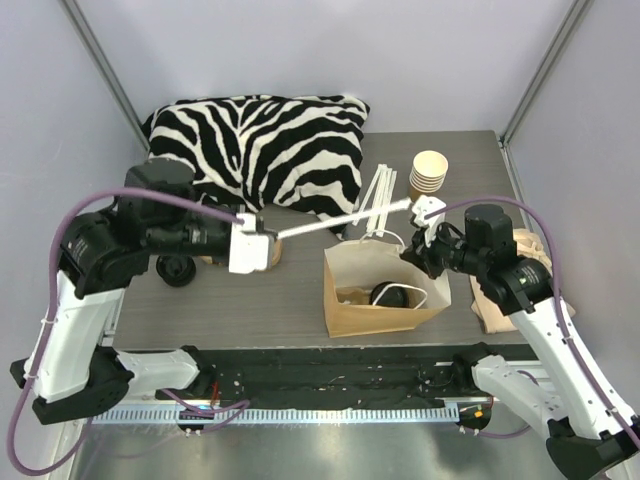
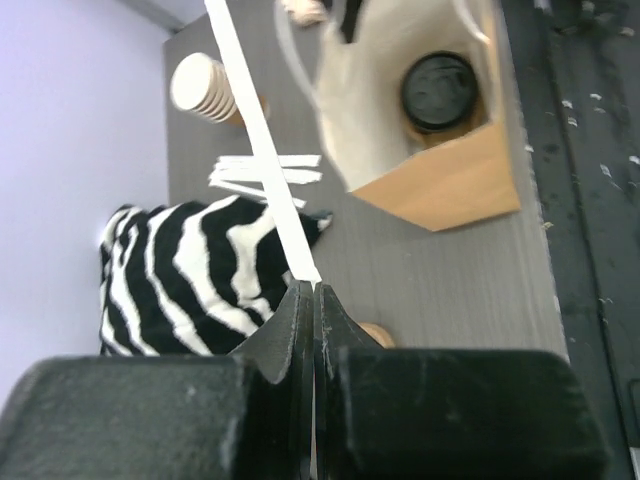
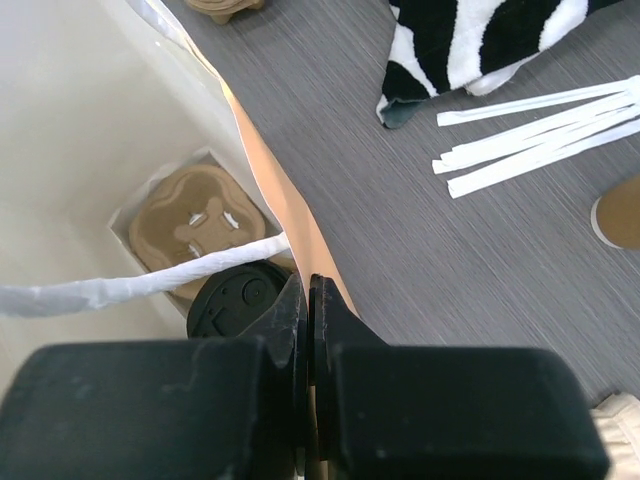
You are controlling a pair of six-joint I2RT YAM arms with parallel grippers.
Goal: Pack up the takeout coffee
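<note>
Closest to the lens, the left gripper (image 2: pixel 313 292) has its two fingers clenched on one white paper-wrapped straw (image 2: pixel 262 135), which runs out long and straight to the right, above the table (image 1: pixel 250 310). The right gripper (image 3: pixel 308 286) is pinched shut on the brown rim of the single paper bag (image 3: pixel 262 160), which stands open on the near right of the table. The bag has two white twisted handles.

Inside it, at the bottom, sits the one takeout coffee (image 2: pixel 440 92), black lid up, in a moulded cardboard carrier (image 3: pixel 195 215).

Just past the bag lie loose white straws (image 3: pixel 540 135), about four, overlapping, so I can't count them exactly. Right of them is one stack of lidless tan cups (image 1: pixel 430 172). One zebra-striped pillow (image 1: pixel 260 140) fills the far left.
</note>
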